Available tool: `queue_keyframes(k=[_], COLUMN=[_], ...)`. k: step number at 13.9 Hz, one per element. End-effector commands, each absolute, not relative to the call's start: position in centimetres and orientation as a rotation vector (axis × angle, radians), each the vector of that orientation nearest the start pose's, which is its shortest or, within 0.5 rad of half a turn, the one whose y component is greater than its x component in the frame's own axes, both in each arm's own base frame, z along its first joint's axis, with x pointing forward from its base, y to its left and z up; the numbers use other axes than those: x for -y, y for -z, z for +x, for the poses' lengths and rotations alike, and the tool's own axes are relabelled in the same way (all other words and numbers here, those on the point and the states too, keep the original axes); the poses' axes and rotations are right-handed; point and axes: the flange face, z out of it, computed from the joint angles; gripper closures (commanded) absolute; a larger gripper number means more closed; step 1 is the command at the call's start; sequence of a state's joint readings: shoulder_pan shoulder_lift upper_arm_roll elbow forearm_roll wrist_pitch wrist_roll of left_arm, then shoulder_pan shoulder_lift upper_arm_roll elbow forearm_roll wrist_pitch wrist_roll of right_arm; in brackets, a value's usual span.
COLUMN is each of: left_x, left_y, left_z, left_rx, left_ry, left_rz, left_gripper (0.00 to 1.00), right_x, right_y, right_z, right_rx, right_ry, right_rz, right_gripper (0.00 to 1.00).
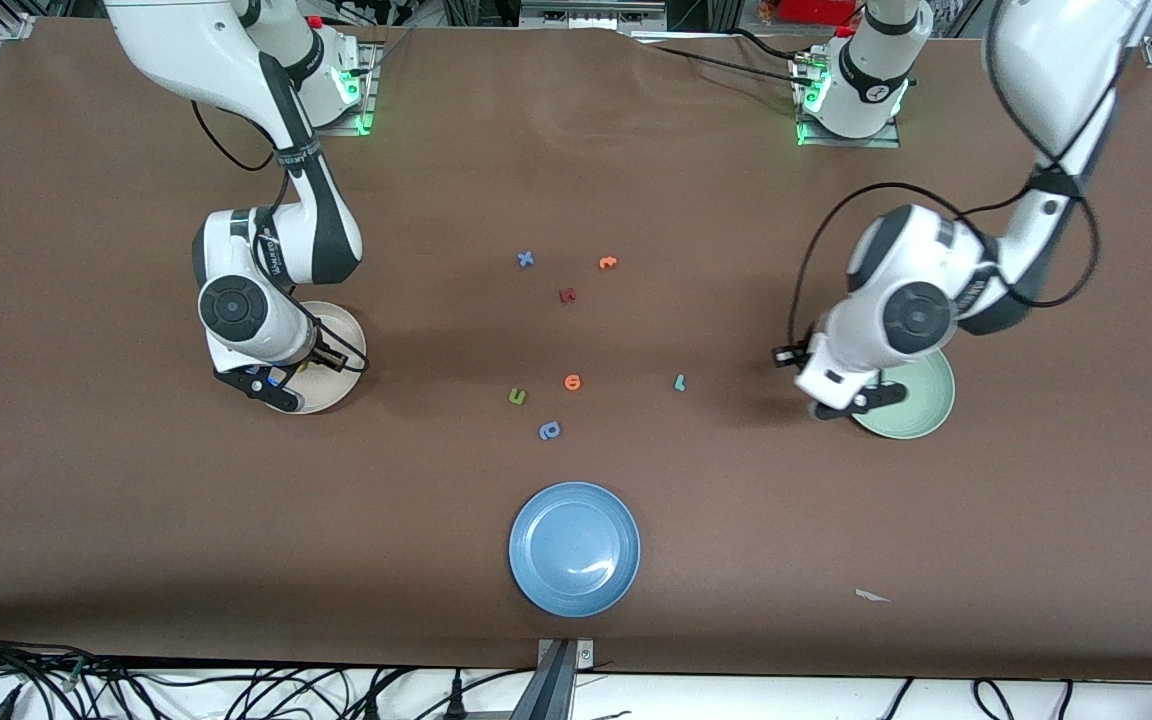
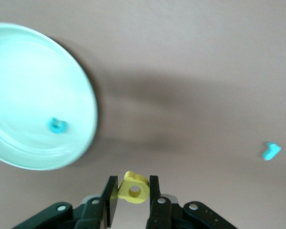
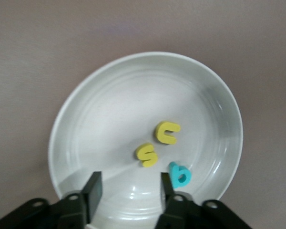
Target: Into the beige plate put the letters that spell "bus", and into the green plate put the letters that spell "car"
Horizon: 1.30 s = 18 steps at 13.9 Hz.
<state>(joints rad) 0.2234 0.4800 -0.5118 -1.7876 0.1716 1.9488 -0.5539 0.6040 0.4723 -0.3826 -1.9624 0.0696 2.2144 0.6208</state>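
Note:
My left gripper [image 2: 133, 192] is shut on the yellow "a" [image 2: 133, 187] and hangs over the bare table just beside the green plate [image 2: 19, 71]. A teal "c" [image 2: 57, 125] lies in that plate. The thin teal "r" [image 2: 270, 150] lies on the table toward the middle [image 1: 679, 382]. In the front view the left gripper [image 1: 839, 405] is at the green plate's [image 1: 921, 405] edge. My right gripper [image 3: 131, 183] stands open and empty over the beige plate [image 3: 133, 95], which holds the yellow "u" [image 3: 168, 132], yellow "s" [image 3: 147, 154] and teal "b" [image 3: 180, 174].
Loose letters lie mid-table: a blue x [image 1: 525, 259], an orange one [image 1: 607, 262], a dark red one [image 1: 567, 295], a green u-shape [image 1: 517, 397], another orange one [image 1: 573, 382] and a blue round one [image 1: 549, 430]. A blue plate [image 1: 574, 548] sits nearest the front camera.

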Motion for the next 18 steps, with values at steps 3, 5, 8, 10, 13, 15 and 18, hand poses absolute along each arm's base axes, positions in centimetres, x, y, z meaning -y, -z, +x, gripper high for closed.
queue_keyframes(k=[3, 5, 8, 10, 13, 15, 18], left_x=[4.0, 1.7, -1.1, -1.2, -0.7, 1.3, 8.5], left_y=[-27.9, -25.0, -22.4, -21.4, -22.5, -25.3, -28.9], left_z=[62.0, 62.2, 62.9, 62.8, 63.1, 64.4, 64.2], left_rx=[0.012, -0.1, -0.076, -0.059, 0.049, 0.122, 0.3], left_ry=[-0.491, -0.483, -0.417, -0.43, -0.442, -0.41, -0.375], left_rz=[-3.083, -2.963, -2.99, -3.005, -3.094, -3.165, -3.202], left_gripper=[1.0, 1.0, 1.0, 0.74, 0.0, 0.0, 0.0], right_x=[-14.8, -14.2, -13.3, -10.7, -8.4, -6.0, -4.8], right_y=[-34.3, -40.8, -46.8, -52.5, -56.9, -57.0, -56.8], right_z=[60.3, 61.7, 61.8, 61.3, 62.1, 64.2, 64.9], right_rx=[-0.428, -0.304, -0.134, -0.096, -0.16, -0.083, -0.013], right_ry=[-0.309, -0.4, -0.461, -0.434, -0.316, -0.164, -0.135], right_rz=[-3.241, -3.245, -3.234, -3.224, -3.244, -3.129, -3.069], right_gripper=[0.0, 0.0, 0.0, 0.0, 0.0, 0.0, 0.0])
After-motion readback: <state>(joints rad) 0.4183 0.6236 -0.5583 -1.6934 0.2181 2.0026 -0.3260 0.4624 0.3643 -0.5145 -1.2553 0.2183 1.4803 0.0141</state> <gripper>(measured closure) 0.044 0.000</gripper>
